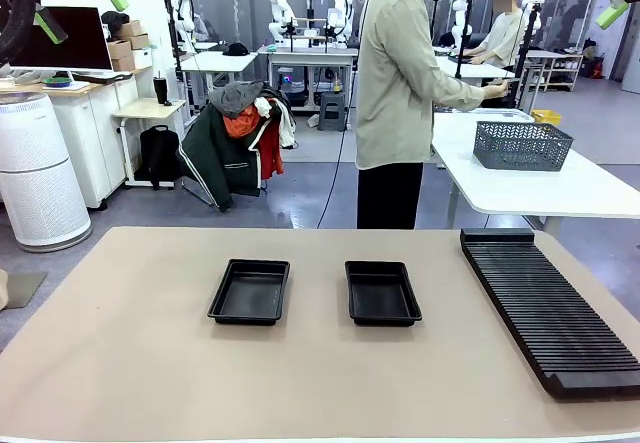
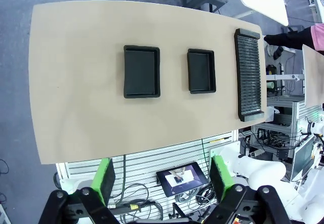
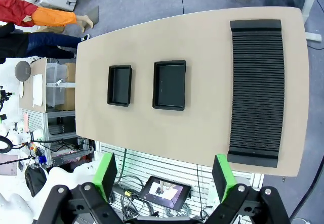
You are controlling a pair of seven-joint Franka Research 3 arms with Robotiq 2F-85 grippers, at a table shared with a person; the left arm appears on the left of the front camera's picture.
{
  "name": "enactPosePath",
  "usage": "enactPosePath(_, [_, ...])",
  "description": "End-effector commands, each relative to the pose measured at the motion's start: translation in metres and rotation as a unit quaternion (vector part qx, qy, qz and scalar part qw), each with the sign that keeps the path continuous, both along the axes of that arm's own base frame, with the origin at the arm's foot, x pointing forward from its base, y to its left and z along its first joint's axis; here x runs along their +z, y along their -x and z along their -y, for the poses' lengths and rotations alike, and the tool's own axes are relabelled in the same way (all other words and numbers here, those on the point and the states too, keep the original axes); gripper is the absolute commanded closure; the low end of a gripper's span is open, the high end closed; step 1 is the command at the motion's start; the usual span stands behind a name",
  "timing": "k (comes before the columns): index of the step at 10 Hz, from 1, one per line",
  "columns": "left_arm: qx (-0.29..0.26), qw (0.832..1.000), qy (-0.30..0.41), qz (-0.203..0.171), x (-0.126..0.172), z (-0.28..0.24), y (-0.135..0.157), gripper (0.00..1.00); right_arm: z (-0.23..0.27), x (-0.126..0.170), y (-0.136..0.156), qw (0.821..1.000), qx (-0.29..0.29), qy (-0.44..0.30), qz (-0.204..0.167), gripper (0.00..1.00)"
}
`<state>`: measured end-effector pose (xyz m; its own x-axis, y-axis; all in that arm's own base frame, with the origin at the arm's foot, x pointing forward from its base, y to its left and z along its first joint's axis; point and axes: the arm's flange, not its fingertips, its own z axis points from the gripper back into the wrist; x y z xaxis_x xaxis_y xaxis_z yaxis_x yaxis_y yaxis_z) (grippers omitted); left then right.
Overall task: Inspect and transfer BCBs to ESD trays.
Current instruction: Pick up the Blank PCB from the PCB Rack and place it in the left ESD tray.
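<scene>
In the front view, the two ESD trays sit side by side at the middle of the table, the left tray (image 1: 249,291) and the right tray (image 1: 382,293) a little apart, long sides facing. Nothing lies in either one, so you can take it that the transfer has not begun and the whole job is left. The ribbed black rack (image 1: 550,308) lies along the table's right side, well apart from the trays. The person (image 1: 400,83) stands at the far side, turned toward the next table where a grey mesh basket (image 1: 521,145) rests. One hand (image 1: 495,89) is held out, but whether it holds anything is too small to tell.

In the left wrist view, the left gripper (image 2: 162,171) hangs high above the table with its jaws spread wide. It grips nothing and touches nothing. Both trays lie far below it, their floors bare.

In the right wrist view, the right gripper (image 3: 164,171) is likewise high up, its fingers wide apart and empty. The trays and rack lie far below, untouched.
</scene>
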<state>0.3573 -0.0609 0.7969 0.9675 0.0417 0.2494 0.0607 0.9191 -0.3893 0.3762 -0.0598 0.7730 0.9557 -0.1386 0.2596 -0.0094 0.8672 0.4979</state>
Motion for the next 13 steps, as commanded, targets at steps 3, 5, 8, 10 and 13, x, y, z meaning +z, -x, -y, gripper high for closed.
enactPosePath(3, [0.000, 1.000, 0.007, 0.001, 0.0000, 0.0001, 0.0014, 0.00, -0.0003, 0.0008, 0.0007, 1.000, 0.001, -0.002, 0.001, 0.00])
enactPosePath(5, [0.000, 1.000, 0.007, 0.001, 0.0000, 0.0001, 0.0014, 0.00, -0.0003, 0.0008, 0.0007, 1.000, 0.001, -0.002, 0.001, 0.00])
enactPosePath(8, [0.000, 1.000, 0.007, 0.001, 0.0000, 0.0001, 0.0014, 0.00, -0.0003, 0.0008, 0.0007, 1.000, 0.001, -0.002, 0.001, 0.00])
enactPosePath(10, [0.000, 1.000, 0.007, 0.001, 0.0000, 0.0001, 0.0014, 0.00, -0.0003, 0.0008, 0.0007, 1.000, 0.001, -0.002, 0.001, 0.00])
enactPosePath(13, [0.000, 1.000, 0.007, 0.001, 0.0000, 0.0001, 0.0014, 0.00, -0.0003, 0.0008, 0.0007, 1.000, 0.001, -0.002, 0.001, 0.00])
